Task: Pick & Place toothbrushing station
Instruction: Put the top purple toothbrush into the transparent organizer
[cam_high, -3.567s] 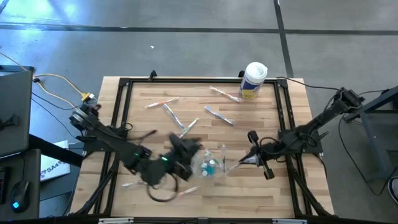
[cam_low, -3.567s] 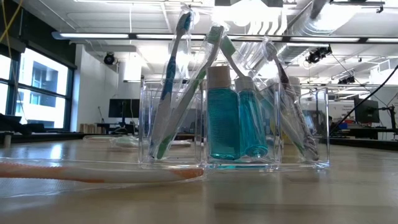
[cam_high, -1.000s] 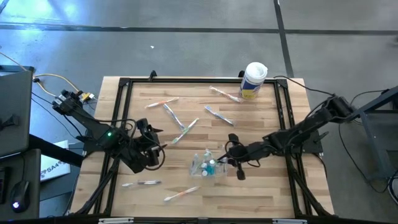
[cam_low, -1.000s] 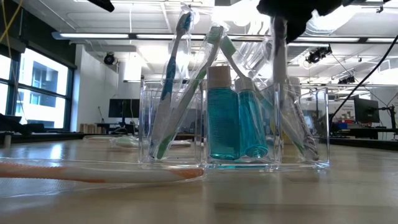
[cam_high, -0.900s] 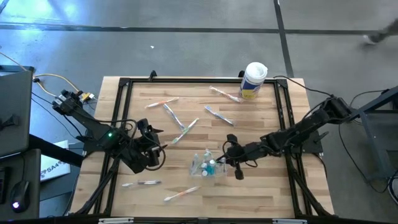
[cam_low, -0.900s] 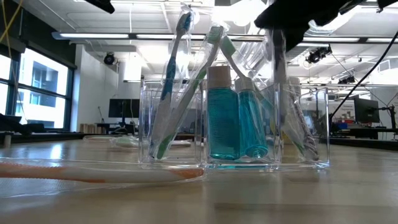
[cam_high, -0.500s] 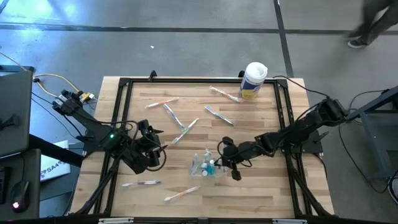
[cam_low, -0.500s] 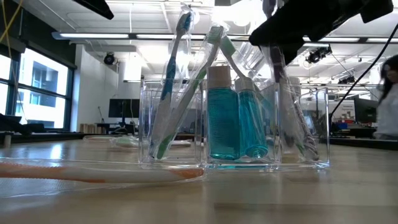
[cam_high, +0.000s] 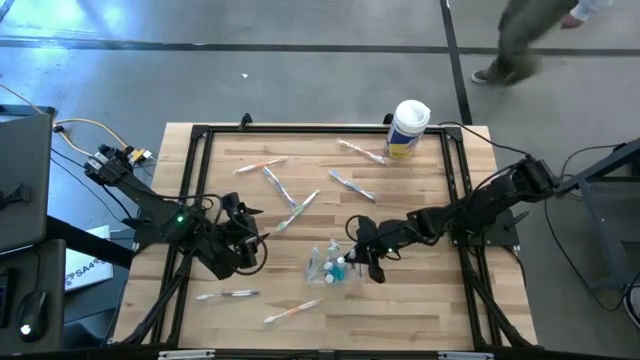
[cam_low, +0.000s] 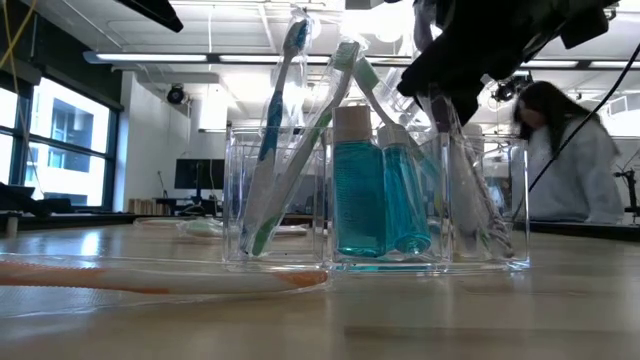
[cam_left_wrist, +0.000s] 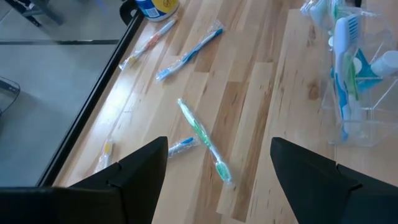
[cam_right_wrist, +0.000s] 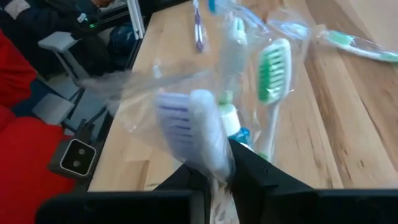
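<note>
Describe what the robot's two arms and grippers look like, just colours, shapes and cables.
Both arms are dark, slim and jointed. The left arm shows a small green light and a yellow cable near its base. The left gripper has two broad, flat black fingers with angled tips. The right gripper has similar black fingers. Black cables run along the right arm.

Right pincer pinched narrow; left pincer agape

An open-plan robotics lab or workshop. Exposed ceiling ducts and strip lights, dark computer monitors on far benches, a polished grey concrete floor, and a black-framed pale wooden worktable show it.
</note>
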